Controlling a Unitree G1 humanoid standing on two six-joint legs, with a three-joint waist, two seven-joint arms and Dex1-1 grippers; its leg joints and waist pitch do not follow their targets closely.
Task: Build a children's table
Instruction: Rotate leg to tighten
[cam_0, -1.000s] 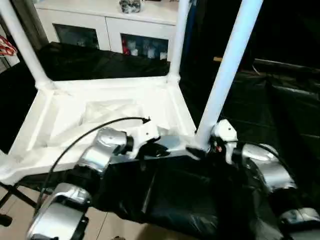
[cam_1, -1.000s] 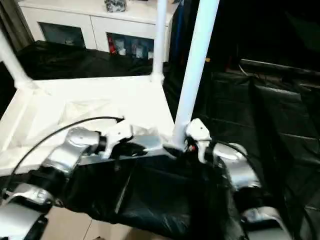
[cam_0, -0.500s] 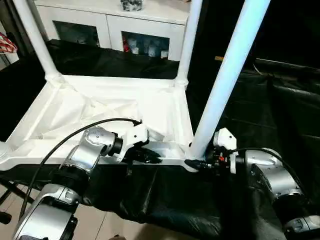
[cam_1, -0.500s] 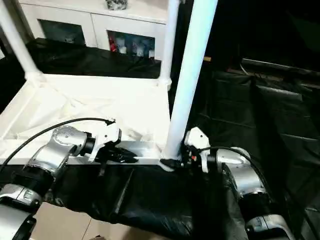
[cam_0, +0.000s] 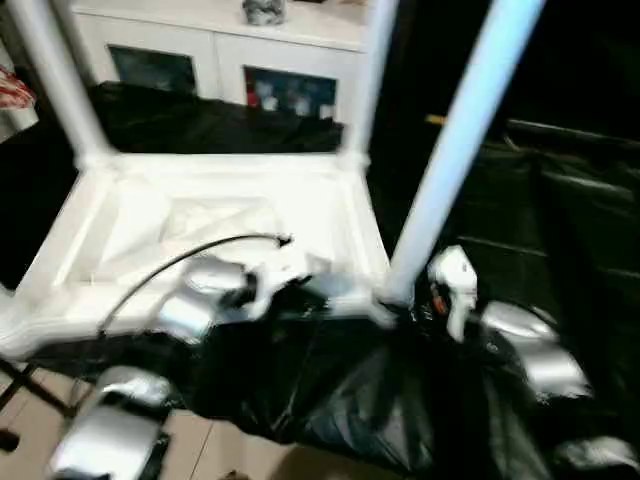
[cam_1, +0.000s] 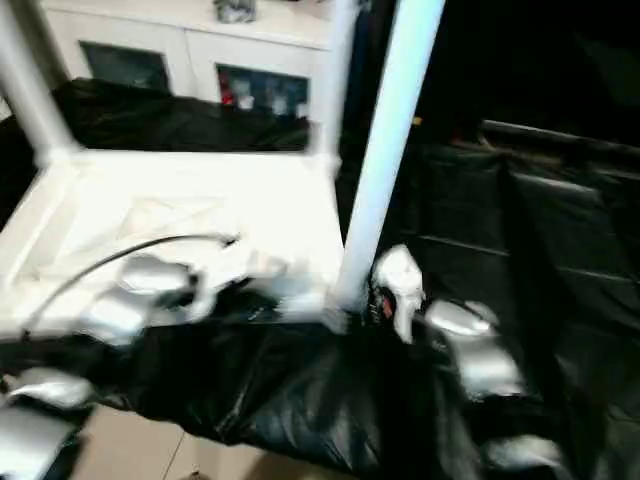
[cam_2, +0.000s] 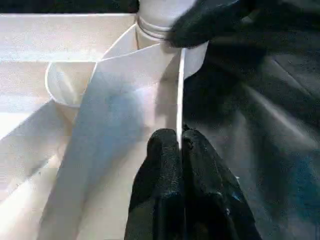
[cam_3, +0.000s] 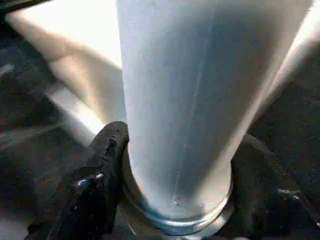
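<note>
Left eye view: the children's table (cam_0: 215, 215) lies upside down on a black-draped surface (cam_0: 330, 390), ribbed underside up, with legs standing in three sockets; the near right leg (cam_0: 455, 150) rises from the corner closest to the robot. The left gripper (cam_0: 300, 293) sits at the near rim, the right gripper (cam_0: 412, 303) at the foot of that leg. A white cabinet (cam_0: 230, 60) with glass doors stands behind. Against a second ago, the right arm has shifted only slightly at the leg's base, while the tabletop lies much as it did. Left wrist view: the two black fingers (cam_2: 165, 165) are pressed together, pinching the thin edge of the table's rim (cam_2: 179, 90). Right wrist view: the leg's round base (cam_3: 175, 200) stands in its socket, one finger (cam_3: 97, 170) on each side of it, jaws narrowed from their earlier spread and apparently clasping the collar. Judgement: this leg is being seated or twisted home while the left steadies the top; the fourth corner's state cannot be told.
</note>
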